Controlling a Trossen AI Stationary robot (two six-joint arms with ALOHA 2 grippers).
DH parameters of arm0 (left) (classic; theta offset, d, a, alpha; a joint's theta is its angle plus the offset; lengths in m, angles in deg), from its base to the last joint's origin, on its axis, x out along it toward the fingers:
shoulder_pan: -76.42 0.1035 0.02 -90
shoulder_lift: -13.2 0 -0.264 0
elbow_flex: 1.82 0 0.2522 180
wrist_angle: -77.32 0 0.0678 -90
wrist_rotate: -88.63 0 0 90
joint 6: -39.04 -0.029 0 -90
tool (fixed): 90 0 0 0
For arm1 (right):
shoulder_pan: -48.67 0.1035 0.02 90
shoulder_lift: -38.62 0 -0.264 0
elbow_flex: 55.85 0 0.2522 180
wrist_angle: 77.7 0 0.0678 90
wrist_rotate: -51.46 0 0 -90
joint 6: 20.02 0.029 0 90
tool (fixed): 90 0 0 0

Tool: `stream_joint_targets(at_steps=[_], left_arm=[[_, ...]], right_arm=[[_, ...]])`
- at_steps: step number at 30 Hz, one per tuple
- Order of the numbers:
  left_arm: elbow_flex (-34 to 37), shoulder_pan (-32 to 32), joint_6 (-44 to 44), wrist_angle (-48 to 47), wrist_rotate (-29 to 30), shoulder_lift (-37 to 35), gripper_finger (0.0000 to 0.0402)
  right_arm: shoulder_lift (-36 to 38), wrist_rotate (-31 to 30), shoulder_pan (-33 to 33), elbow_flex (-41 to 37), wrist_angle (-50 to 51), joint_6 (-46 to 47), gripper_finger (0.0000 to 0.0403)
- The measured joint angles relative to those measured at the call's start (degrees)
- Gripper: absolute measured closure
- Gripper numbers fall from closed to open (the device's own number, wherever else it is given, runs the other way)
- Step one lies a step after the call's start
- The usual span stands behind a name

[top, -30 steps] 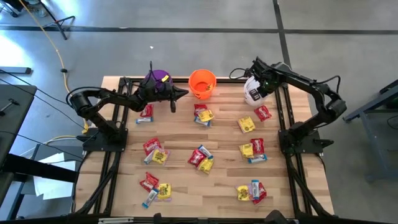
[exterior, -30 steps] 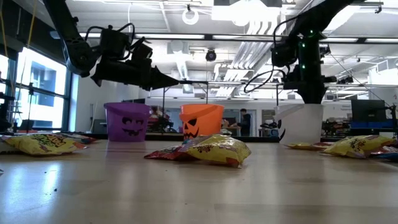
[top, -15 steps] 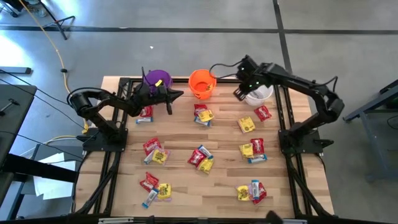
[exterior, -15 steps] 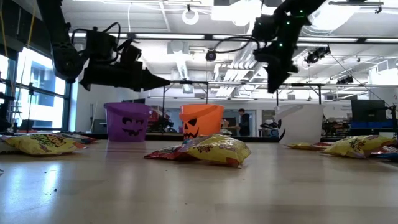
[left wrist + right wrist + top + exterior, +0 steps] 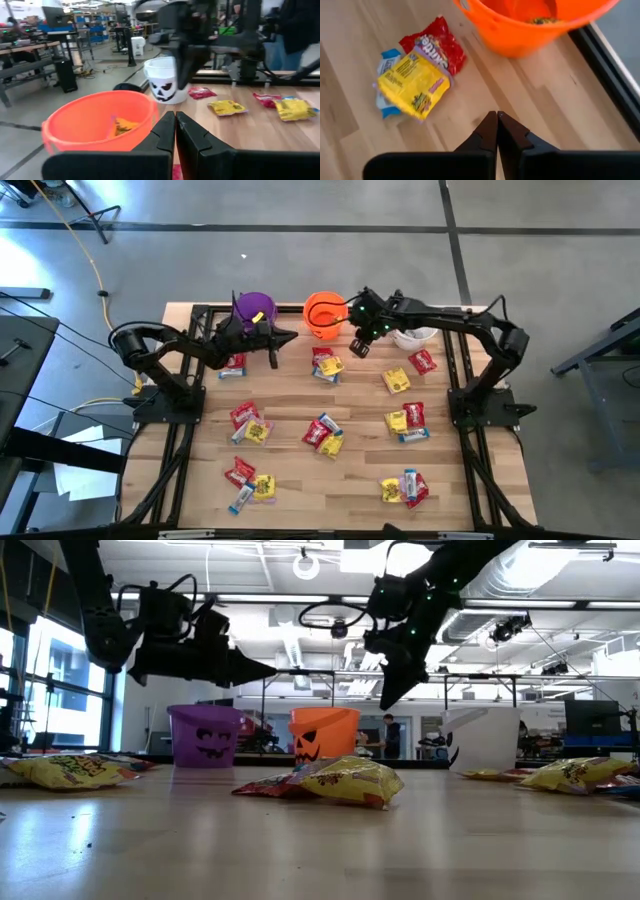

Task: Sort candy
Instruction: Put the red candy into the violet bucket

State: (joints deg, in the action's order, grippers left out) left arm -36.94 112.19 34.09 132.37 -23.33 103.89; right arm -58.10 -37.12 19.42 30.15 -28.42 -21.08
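Note:
Candy lies in small heaps of red, yellow and blue-white packets across the table; one heap (image 5: 326, 365) (image 5: 415, 75) lies just in front of the orange bucket (image 5: 324, 315) (image 5: 530, 27). My right gripper (image 5: 358, 348) (image 5: 497, 120) (image 5: 385, 700) hovers shut and empty above the table, to the right of that heap and the orange bucket. My left gripper (image 5: 292, 333) (image 5: 175, 122) (image 5: 272, 668) is shut and empty too, in the air beside the purple bucket (image 5: 253, 308), pointing toward the orange one (image 5: 95, 125).
The white bucket (image 5: 412, 335) (image 5: 162, 82) stands at the far right. A yellow packet (image 5: 120, 127) lies inside the orange bucket. More heaps sit mid-table (image 5: 322, 435), right (image 5: 405, 420) and near the front edge (image 5: 250, 485), with bare wood between them.
My right gripper has swung from above the white bucket toward the table's left, closer to the orange bucket and the heap in front of it. My left gripper has barely moved beside the purple bucket.

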Motion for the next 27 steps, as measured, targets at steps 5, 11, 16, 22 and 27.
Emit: stream_joint_targets(at_steps=[5,11,16,22,27], left_arm=[[0.0,-0.4,1.8,-11.5,-4.1,-6.2,0.0402],[0.0,-2.6,-0.1,-33.8,-1.0,-19.5,0.0402],[0.0,-6.4,-1.7,-51.0,6.2,-27.4,0.0402],[0.0,-10.7,-1.2,-56.1,12.1,-29.2,0.0401],[0.0,-12.5,-1.3,-56.3,14.1,-28.3,0.0402]], right_arm=[[-0.6,0.3,0.0,0.0,-0.7,-0.5,0.0401],[-0.6,0.3,0.1,0.0,-1.5,-2.9,0.0402],[-0.6,0.3,0.0,0.0,-2.7,-4.2,0.0402],[-0.6,0.3,0.0,0.0,-3.5,-4.6,0.0402],[-0.6,0.3,0.0,0.0,-3.6,-5.3,0.0402]])
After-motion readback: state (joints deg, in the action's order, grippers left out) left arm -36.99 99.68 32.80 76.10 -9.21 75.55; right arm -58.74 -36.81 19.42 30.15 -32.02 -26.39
